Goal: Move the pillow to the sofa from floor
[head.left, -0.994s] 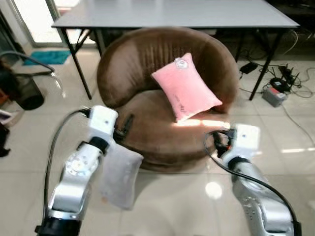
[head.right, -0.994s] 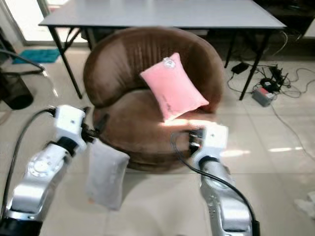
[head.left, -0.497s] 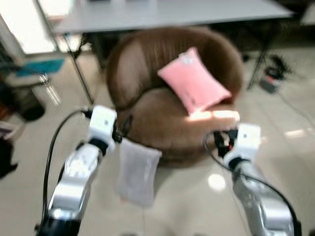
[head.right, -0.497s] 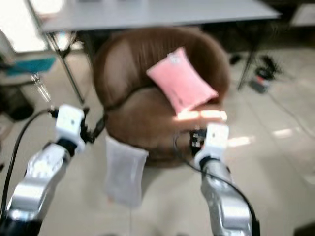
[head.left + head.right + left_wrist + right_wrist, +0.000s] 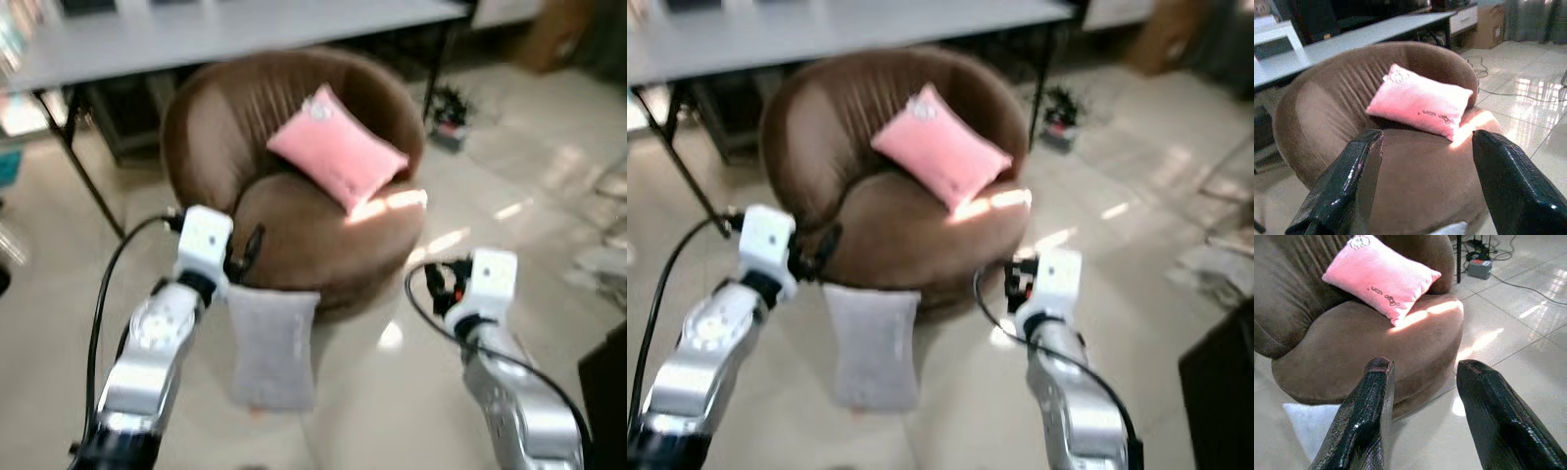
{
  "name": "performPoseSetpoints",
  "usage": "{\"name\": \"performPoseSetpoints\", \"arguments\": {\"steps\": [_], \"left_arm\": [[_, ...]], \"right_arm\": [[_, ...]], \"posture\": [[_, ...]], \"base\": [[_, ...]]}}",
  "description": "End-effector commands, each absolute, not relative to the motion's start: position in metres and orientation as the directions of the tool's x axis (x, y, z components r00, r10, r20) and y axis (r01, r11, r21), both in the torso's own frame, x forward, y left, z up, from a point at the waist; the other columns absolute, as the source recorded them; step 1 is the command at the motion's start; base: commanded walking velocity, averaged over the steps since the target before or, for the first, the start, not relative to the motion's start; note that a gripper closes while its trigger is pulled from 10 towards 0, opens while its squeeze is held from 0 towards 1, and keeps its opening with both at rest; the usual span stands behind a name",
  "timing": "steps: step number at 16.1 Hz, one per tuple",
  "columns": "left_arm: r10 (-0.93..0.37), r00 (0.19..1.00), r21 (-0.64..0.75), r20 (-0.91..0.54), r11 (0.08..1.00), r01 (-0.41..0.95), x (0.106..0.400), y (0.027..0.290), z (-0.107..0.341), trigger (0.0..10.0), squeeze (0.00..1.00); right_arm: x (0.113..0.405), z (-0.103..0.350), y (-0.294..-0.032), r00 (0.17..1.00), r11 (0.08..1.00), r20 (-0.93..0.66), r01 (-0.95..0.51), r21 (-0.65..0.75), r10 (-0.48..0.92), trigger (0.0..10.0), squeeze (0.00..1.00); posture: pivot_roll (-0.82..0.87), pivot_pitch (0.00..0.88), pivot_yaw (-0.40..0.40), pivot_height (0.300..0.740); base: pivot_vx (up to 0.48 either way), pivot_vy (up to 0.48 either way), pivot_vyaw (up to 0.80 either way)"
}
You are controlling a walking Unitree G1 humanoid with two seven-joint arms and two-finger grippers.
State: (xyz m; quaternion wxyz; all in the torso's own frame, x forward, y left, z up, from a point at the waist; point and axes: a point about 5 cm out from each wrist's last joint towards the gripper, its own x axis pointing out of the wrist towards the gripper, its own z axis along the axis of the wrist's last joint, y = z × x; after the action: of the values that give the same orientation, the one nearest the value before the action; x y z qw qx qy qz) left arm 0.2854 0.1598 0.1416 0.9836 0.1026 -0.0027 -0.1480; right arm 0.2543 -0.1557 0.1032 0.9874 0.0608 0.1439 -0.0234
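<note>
1. Grey pillow is lying on the floor against the brown sofa, just below your left gripper.
2. You're keeping both the left gripper and the right gripper spread wide, gripping nothing.
3. Pink pillow is sitting on the sofa.

The right gripper, fingers spread, faces a round brown velvet sofa. A pink rectangular pillow leans against its backrest. A pale grey pillow lies on the glossy tiled floor at its base.
</note>
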Motion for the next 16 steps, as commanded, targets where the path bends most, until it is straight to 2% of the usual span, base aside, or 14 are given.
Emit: {"name": "performPoseSetpoints", "arguments": {"steps": [1,7,16], "left_arm": [[-0.271,0.962,0.223,-0.039,0.936,0.273,0.2846,0.1683,0.1403,10.0,0.00],[-0.273,0.961,0.222,-0.037,0.935,0.275,0.2855,0.1676,0.1401,10.0,0.00],[-0.278,0.960,0.225,-0.039,0.933,0.280,0.2865,0.1666,0.1399,10.0,0.00]], "right_arm": [[0.2564,0.1079,-0.1484,0.964,0.992,-0.267,0.041,0.122,-0.006,10.0,0.00],[0.2565,0.1071,-0.1485,0.962,0.991,-0.272,0.045,0.124,-0.009,10.0,0.00],[0.2567,0.1061,-0.1488,0.961,0.991,-0.275,0.050,0.125,-0.014,10.0,0.00]], "posture": [[-0.04,0.020,0.045,0.740],[-0.04,0.018,0.047,0.740],[-0.04,0.016,0.049,0.740]], "base": [[0.000,0.480,0.00],[0.000,0.480,0.00],[0.000,0.480,-0.80]]}}
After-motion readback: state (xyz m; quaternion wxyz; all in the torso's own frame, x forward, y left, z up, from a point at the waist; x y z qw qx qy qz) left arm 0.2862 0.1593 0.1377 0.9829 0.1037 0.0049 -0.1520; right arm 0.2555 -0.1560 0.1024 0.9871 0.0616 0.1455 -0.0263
